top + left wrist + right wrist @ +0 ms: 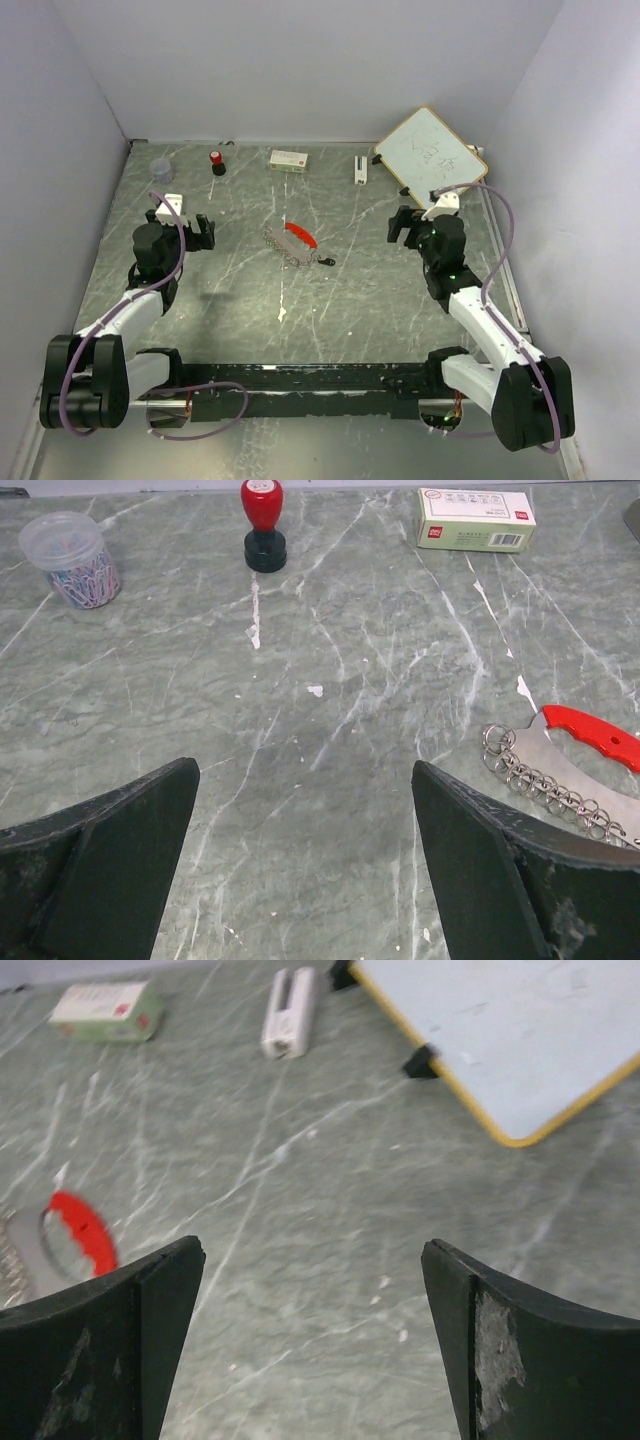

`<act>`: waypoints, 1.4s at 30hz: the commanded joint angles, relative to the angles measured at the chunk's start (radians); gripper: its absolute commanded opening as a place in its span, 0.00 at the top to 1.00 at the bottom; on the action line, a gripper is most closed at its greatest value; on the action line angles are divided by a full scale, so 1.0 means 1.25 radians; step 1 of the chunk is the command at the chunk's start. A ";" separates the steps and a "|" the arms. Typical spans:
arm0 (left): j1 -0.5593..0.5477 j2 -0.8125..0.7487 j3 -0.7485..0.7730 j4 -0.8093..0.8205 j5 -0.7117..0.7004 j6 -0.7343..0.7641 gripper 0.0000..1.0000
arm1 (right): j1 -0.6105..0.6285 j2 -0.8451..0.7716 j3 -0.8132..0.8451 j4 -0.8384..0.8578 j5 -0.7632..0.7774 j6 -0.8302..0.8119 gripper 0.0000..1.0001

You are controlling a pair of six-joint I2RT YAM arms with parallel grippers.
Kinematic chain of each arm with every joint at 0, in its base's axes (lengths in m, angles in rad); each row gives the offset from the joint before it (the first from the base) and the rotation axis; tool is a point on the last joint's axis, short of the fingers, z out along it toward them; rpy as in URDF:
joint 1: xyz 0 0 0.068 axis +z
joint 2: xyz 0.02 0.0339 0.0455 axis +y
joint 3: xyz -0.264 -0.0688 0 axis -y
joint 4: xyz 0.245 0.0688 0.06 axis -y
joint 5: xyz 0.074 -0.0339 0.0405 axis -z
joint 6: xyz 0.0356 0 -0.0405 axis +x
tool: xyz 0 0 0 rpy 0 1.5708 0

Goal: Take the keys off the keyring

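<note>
A silver-grey metal keyring, a single curved plate with a red curved grip and a chain of small steel rings, rests flat near the middle of the green-grey marbled table, between the two arms. Seen from above, the keyring's long axis runs from 10 o'clock to 4 o'clock. It lies at about 3 o'clock from the left gripper and at about 9 o'clock from the right gripper. Both grippers hang above the table with fingers spread wide, pinching nothing. The left looks slightly nearer, though the gaps are close to even, so either could reach in. Open tabletop lies all around the keyring. The red-capped black stamp, green-and-white box and yellow-framed whiteboard sit well apart toward 12 o'clock, by the far wall.
</note>
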 commanded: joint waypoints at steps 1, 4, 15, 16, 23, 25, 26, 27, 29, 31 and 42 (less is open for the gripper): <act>-0.004 0.003 0.011 0.002 -0.021 0.000 0.00 | 0.062 0.013 -0.011 0.023 -0.108 -0.006 0.11; -0.005 0.004 0.014 -0.008 -0.066 -0.007 0.00 | 0.123 0.047 -0.010 0.049 -0.077 -0.023 0.32; -0.004 0.018 0.005 0.009 -0.089 -0.018 0.00 | 0.354 0.336 0.092 0.069 0.007 -0.040 0.54; -0.004 0.022 0.007 0.008 -0.086 -0.018 0.00 | 0.360 0.353 0.097 0.080 -0.003 -0.039 0.58; -0.004 0.045 0.016 0.011 -0.074 -0.013 0.01 | 0.368 0.423 0.118 0.127 -0.058 -0.039 0.61; -0.005 0.043 0.016 0.011 -0.071 -0.013 0.04 | 0.368 0.448 0.124 0.138 -0.078 -0.049 0.61; -0.004 0.042 0.014 0.012 -0.071 -0.013 0.04 | 0.368 0.460 0.128 0.143 -0.084 -0.052 0.61; -0.005 0.041 0.014 0.014 -0.073 -0.014 0.04 | 0.367 0.474 0.134 0.147 -0.091 -0.055 0.61; -0.004 0.041 0.013 0.015 -0.078 -0.014 0.05 | 0.368 0.498 0.144 0.155 -0.098 -0.057 0.62; -0.004 0.041 0.013 0.013 -0.080 -0.013 0.05 | 0.367 0.519 0.150 0.169 -0.105 -0.057 0.63; -0.004 0.043 0.011 0.016 -0.083 -0.013 0.08 | 0.368 0.575 0.173 0.194 -0.156 -0.057 0.67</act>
